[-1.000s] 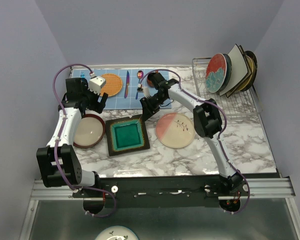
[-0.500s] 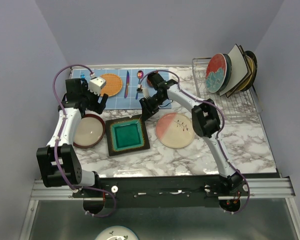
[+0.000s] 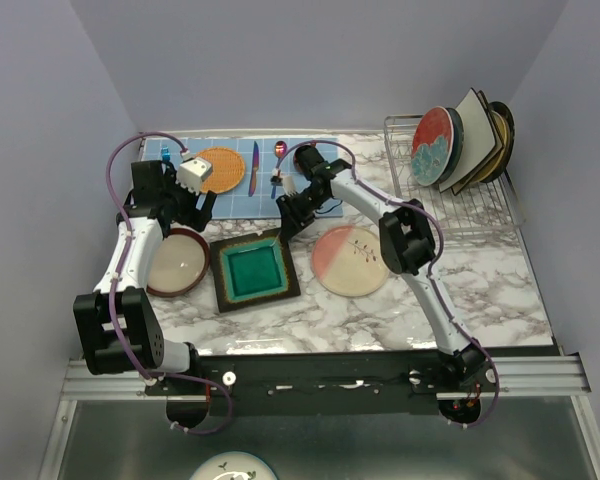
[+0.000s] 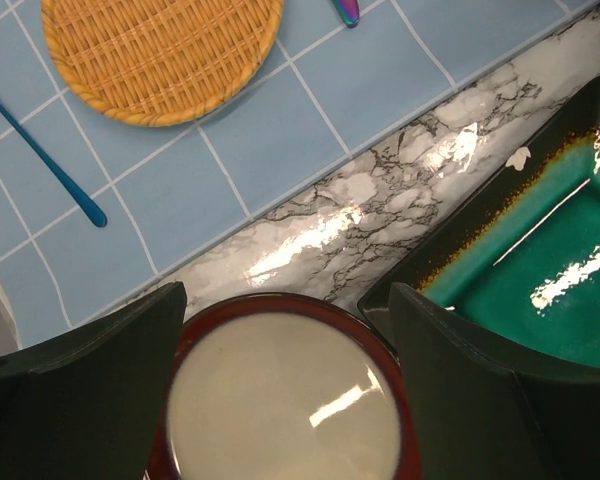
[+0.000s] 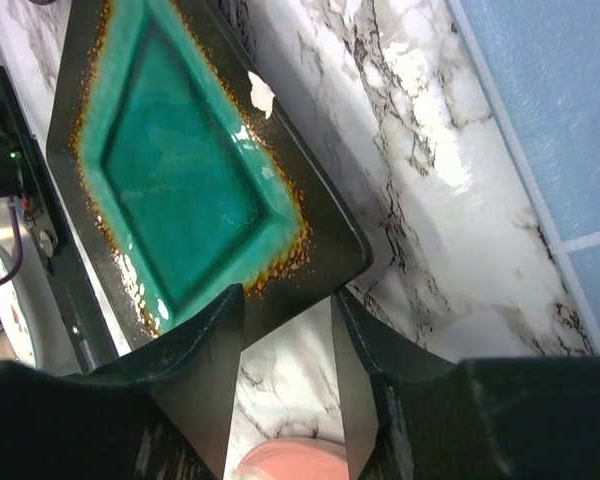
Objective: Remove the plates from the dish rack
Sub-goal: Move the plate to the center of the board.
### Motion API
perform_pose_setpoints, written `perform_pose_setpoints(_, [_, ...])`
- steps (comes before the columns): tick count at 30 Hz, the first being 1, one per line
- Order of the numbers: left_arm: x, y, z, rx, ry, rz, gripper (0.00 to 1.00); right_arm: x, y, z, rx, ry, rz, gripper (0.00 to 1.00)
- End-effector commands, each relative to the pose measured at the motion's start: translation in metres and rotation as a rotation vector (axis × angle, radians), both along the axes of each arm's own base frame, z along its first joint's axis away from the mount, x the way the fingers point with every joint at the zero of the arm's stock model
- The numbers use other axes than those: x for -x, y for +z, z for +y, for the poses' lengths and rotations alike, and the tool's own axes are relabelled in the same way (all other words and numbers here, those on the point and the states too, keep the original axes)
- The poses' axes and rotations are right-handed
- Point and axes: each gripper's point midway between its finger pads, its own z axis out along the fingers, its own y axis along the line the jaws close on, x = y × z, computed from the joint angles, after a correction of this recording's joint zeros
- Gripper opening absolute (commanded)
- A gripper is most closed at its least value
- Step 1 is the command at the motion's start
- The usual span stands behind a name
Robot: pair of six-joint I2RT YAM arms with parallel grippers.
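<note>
The dish rack (image 3: 462,206) stands at the back right with several plates upright in it, a red and teal flowered round one (image 3: 435,146) in front. Three plates lie flat on the table: red-rimmed cream (image 3: 177,262), teal square (image 3: 254,270) and pink (image 3: 350,260). My left gripper (image 3: 194,207) hangs open above the red-rimmed plate (image 4: 285,400), touching nothing. My right gripper (image 3: 289,214) is at the teal plate's (image 5: 180,160) far right corner. Its jaws are partly apart, with the plate's rim between them (image 5: 287,297). The pink plate's rim (image 5: 290,462) shows below.
A blue tiled mat (image 3: 230,190) lies at the back left. On it are an orange woven mat (image 3: 220,168), a knife (image 3: 254,168), a spoon (image 3: 280,150) and a blue fork (image 4: 40,150). Walls close in on both sides and behind.
My right gripper has drifted slightly left and back over the teal plate's corner, and its jaws have narrowed a little. The left arm has barely shifted.
</note>
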Motion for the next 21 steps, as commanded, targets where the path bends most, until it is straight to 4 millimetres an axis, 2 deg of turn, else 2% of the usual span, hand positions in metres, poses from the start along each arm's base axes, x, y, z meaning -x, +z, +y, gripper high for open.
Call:
perform_pose_setpoints(1, [0.001,-0.004,-0.002,0.014,-0.025,-0.001,0.91,0.009,-0.005,0.015,-0.015,0.019,0.035,0.42])
perform_pose_setpoints(2, [0.001,-0.004,-0.002,0.013,-0.025,0.000,0.91,0.009,-0.006,0.015,-0.012,0.018,0.037,0.38])
perform_pose_setpoints(7, [0.002,-0.004,-0.002,0.017,-0.028,-0.001,0.91,0.011,-0.009,0.019,-0.011,0.012,0.049,0.32])
perform_pose_setpoints(10, [0.003,-0.005,-0.003,0.019,-0.030,0.002,0.91,0.014,-0.013,0.019,-0.005,0.009,0.058,0.26])
perform_pose_setpoints(14, [0.005,-0.008,-0.003,0.021,-0.029,0.007,0.91,0.018,-0.016,0.017,0.010,-0.002,0.073,0.02])
perform_pose_setpoints(16, [0.006,-0.006,-0.003,0.022,-0.032,0.001,0.91,0.022,-0.022,0.013,0.027,-0.012,0.078,0.01])
perform_pose_setpoints(17, [0.006,-0.006,-0.004,0.022,-0.034,0.001,0.91,0.019,-0.014,0.011,0.024,-0.023,0.050,0.01])
perform_pose_setpoints(21, [0.008,-0.007,-0.006,0.032,-0.037,-0.001,0.91,0.015,-0.009,0.009,0.026,-0.057,0.027,0.01])
